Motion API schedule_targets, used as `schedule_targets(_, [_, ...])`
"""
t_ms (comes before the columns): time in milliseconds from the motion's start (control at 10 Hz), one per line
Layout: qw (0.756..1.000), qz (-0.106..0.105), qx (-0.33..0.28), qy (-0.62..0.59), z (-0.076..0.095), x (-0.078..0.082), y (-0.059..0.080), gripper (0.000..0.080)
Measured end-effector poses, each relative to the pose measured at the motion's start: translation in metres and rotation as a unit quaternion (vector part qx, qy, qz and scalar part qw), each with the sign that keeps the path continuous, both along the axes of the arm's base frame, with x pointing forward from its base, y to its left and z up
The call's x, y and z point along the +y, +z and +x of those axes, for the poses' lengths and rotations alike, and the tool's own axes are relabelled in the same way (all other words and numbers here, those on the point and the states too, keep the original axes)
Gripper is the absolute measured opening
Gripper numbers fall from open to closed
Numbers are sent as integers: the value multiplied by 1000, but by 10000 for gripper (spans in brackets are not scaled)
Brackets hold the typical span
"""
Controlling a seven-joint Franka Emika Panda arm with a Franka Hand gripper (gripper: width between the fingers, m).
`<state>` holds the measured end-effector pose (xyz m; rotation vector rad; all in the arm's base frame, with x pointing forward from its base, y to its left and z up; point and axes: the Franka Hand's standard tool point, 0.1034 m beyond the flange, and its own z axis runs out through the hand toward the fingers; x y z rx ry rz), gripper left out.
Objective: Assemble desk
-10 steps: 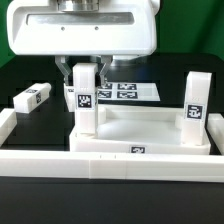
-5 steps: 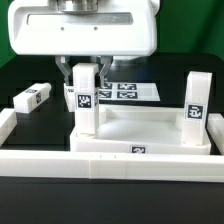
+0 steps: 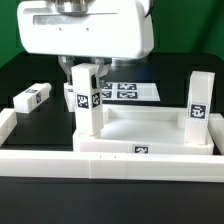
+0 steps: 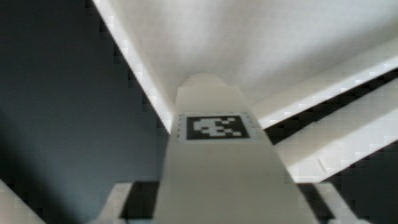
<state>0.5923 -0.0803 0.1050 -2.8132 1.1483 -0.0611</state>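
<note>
The desk's white rimmed tabletop point(image 3: 165, 147) lies near the front wall. One white square leg point(image 3: 89, 112) stands upright in the corner socket on the exterior view's left, and my gripper point(image 3: 85, 78) is shut on its upper part. In the wrist view the same leg point(image 4: 222, 165) runs away from my gripper point(image 4: 228, 200), its tag facing the camera, with a finger point(image 4: 132, 198) on each side and the tabletop point(image 4: 267, 50) beyond. A second leg point(image 3: 197, 108) stands in the corner on the exterior view's right. A third leg point(image 3: 32, 98) lies loose on the black table.
A long low white barrier wall point(image 3: 110, 170) runs along the front, with a side piece point(image 3: 5, 125) at the exterior view's left. The marker board point(image 3: 130, 90) lies flat behind the tabletop. The hand's wide white body hides what is behind it.
The hand has turned with the leg in it: the leg's tag, facing front before, now sits on an angled side face. The tabletop and the second leg have shifted slightly to the exterior view's right; the other parts have not moved.
</note>
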Motion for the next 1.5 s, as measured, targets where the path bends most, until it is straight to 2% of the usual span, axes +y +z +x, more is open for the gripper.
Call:
schedule_targets(400, [986,17,11,-167,1,6,0,290])
schedule_targets(700, [986,17,11,-167,2,7,0,290])
schedule_targets(800, [989,15,10,-150,1,7,0,472])
schedule_targets(900, [989,16,12,-145,1,9,-1,587])
schedule_targets(1000, [992,14,10,-127,1,8,-1,587])
schedule_targets(1100, [997,10,5,-71,1,6,-1,637])
schedule_targets(1500, [998,-4,-4,56,1,7,-1,649])
